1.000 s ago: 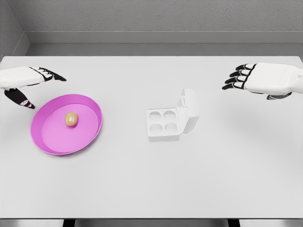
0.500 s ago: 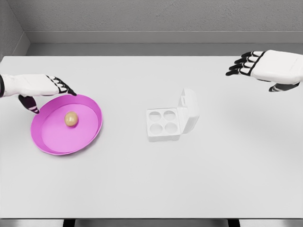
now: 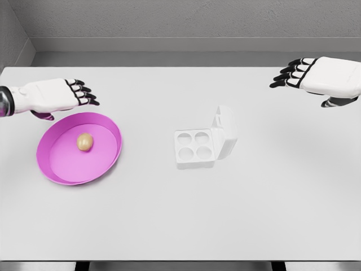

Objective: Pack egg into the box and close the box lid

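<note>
A broad, pale grey tabletop (image 3: 180,214) fills most of the head view, backed by a grey textured wall (image 3: 186,17) along its far edge. On the left part of the tabletop sits a round magenta plastic plate with a raised rim (image 3: 104,161). To the right of it, well apart and near the middle of the tabletop, stands a small white square egg box (image 3: 194,162) with four round cups, all of them unfilled; its white hinged lid (image 3: 224,132) stands propped up on the right side, tilted away from the cups, so the box is uncovered.

The white left hand with black fingertips (image 3: 56,96) comes in from the left edge and hovers above the far rim of the plate, palm down, its fingers stretched out side by side and released, holding nothing. Its thumb shows as a dark tip beneath the palm. The white right hand (image 3: 321,76) hangs over the far right corner of the tabletop, well apart from the box, its black-tipped fingers lightly bent and relaxed, likewise grasping nothing.

A small tan, oval egg (image 3: 84,141) lies inside the plate, near the plate's middle, touching neither hand. It is well apart from the box and its cups.
</note>
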Tool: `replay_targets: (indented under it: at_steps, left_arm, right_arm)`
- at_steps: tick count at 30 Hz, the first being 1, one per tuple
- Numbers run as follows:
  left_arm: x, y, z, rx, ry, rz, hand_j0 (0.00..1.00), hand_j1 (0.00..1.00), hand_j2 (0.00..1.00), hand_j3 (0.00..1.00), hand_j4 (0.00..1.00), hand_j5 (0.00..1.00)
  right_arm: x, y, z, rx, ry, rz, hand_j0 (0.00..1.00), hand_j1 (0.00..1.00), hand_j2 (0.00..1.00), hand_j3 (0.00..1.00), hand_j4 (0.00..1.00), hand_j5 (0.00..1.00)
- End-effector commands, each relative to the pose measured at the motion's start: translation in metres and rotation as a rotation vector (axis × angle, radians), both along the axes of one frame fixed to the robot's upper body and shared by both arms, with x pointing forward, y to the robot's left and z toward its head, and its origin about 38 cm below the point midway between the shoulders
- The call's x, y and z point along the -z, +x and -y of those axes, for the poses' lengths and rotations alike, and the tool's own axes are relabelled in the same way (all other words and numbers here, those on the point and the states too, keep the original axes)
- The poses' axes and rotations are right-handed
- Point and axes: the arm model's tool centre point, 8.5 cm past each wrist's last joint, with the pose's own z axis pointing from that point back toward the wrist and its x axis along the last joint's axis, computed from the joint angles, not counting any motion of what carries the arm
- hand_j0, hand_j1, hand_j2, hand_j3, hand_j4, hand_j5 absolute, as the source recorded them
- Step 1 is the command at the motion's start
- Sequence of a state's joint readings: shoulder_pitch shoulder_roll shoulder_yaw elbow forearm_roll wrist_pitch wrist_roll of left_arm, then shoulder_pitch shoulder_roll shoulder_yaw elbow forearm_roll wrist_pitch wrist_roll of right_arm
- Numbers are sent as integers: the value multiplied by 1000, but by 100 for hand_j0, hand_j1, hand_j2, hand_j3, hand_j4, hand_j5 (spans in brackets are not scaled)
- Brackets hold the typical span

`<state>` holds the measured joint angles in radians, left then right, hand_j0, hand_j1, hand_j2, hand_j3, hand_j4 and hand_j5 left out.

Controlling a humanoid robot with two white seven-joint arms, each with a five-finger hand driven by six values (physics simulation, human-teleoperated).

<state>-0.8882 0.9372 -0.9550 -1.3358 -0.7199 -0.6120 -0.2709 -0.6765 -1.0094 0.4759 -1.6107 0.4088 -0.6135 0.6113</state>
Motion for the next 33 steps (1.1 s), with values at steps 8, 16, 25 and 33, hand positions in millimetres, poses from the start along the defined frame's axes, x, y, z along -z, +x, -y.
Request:
replay_targets:
  at_steps: [8, 16, 25, 33]
  left_arm:
    - [8, -12, -7, -49, -7, -172, 100, 100, 100, 100, 100, 100]
    - [19, -14, 3, -39, -47, -207, 100, 100, 100, 100, 100, 100]
    - [31, -18, 11, -25, -53, -234, 91, 91, 91, 91, 91, 91]
    - [42, -22, 12, -23, -50, -255, 90, 90, 90, 90, 90, 90]
  right_arm:
    - [0, 0, 1, 3, 0, -3, 100, 100, 100, 100, 100, 100]
    - [0, -1, 2, 5, -3, -4, 100, 100, 100, 100, 100, 100]
    - [4, -1, 0, 0, -7, -15, 100, 100, 100, 100, 100, 100]
    - [3, -1, 1, 1, -4, -15, 100, 100, 100, 100, 100, 100]
